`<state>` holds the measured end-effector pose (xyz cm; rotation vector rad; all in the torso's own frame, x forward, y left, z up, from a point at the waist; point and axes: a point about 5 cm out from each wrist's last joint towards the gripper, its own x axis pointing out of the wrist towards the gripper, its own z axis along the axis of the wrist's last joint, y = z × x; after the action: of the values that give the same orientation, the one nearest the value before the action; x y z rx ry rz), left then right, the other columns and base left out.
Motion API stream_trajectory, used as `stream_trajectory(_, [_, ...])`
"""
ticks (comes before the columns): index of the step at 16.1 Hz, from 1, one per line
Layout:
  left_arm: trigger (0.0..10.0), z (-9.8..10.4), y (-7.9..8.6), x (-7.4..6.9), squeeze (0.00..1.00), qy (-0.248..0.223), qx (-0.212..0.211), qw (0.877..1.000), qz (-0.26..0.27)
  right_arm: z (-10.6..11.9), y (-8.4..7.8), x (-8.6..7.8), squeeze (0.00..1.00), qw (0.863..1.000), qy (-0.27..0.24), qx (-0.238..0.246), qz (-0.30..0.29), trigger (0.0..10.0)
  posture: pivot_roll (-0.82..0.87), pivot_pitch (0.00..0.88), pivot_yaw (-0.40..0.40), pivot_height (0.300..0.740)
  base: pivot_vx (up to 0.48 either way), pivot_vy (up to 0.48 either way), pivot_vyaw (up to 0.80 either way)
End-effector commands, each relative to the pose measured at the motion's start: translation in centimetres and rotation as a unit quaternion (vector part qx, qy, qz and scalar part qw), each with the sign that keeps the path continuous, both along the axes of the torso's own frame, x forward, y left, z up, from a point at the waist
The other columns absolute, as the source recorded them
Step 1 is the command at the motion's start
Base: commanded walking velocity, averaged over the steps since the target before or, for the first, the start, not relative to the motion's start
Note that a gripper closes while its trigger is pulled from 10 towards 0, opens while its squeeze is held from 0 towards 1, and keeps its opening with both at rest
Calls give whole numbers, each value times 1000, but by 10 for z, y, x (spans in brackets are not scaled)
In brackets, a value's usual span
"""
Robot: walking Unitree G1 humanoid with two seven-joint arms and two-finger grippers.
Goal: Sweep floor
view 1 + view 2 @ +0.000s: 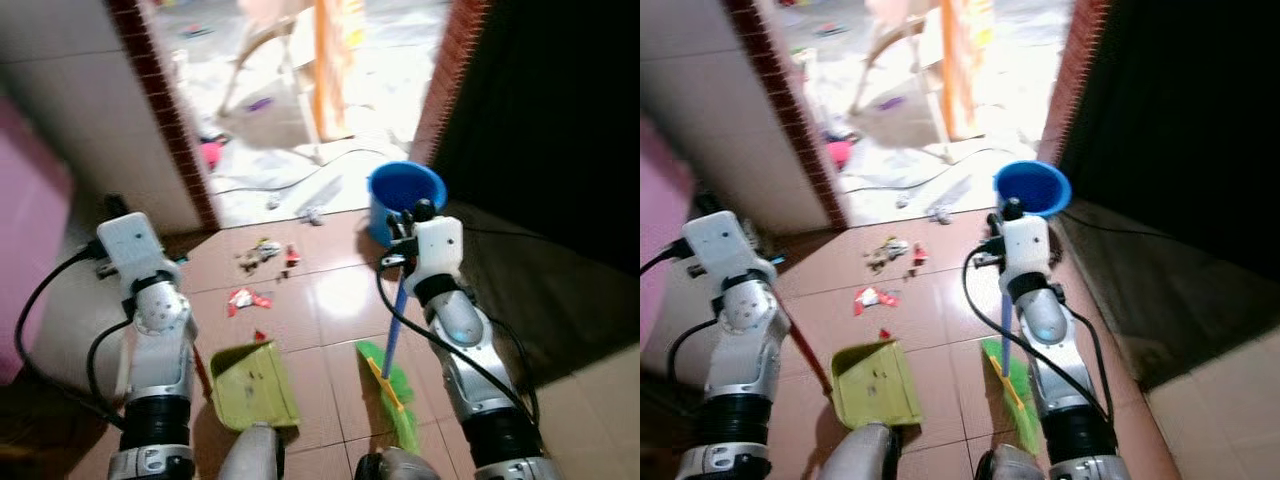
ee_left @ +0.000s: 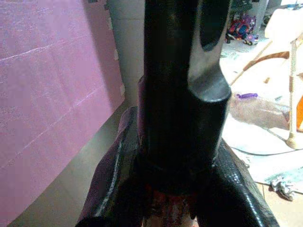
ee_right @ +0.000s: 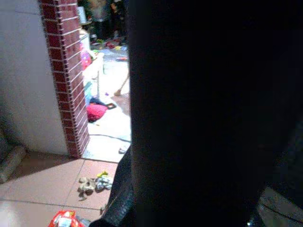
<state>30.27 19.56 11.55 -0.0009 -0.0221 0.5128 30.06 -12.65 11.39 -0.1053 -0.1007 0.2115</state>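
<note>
While both wrist views are blocked, litter [image 1: 262, 252] beyond dustpan [image 1: 252, 385] blurs.

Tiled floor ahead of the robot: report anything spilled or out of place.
Litter lies scattered on the reddish-brown tiled floor: crumpled grey-and-yellow scraps, a red-and-white wrapper and a tiny red bit, all beyond the lime-green plastic dustpan. A crumpled grey scrap sits at the doorway.
</note>
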Motion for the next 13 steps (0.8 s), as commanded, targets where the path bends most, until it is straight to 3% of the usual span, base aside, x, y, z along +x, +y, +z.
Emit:
stream_trajectory(1, [10000, 3, -1, -1, 0, -12, 4, 1000, -6, 9, 4, 1, 0, 1000, -17, 7, 8, 10000, -55, 137, 21, 740, 0, 0, 788])
stream_trajectory(8, [10000, -4, -11, -4, 0, -6, 18, 999, -51, 9, 4, 0, 0, 1000, -15, 1, 10, 10000, -51, 146, 20, 740, 0, 0, 788])
stream_trajectory(10, [10000, -2, -13, -5, 0, -24, 32, 997, -68, 10, 4, 0, 0, 1000, -17, -3, 10, 10000, -46, 148, 15, 740, 0, 0, 788])
stream_trajectory(13, [10000, -6, -14, -5, 0, -23, 16, 995, -93, 16, 2, 3, 0, 1000, -25, -9, 11, 10000, -41, 153, 12, 740, 0, 0, 783])
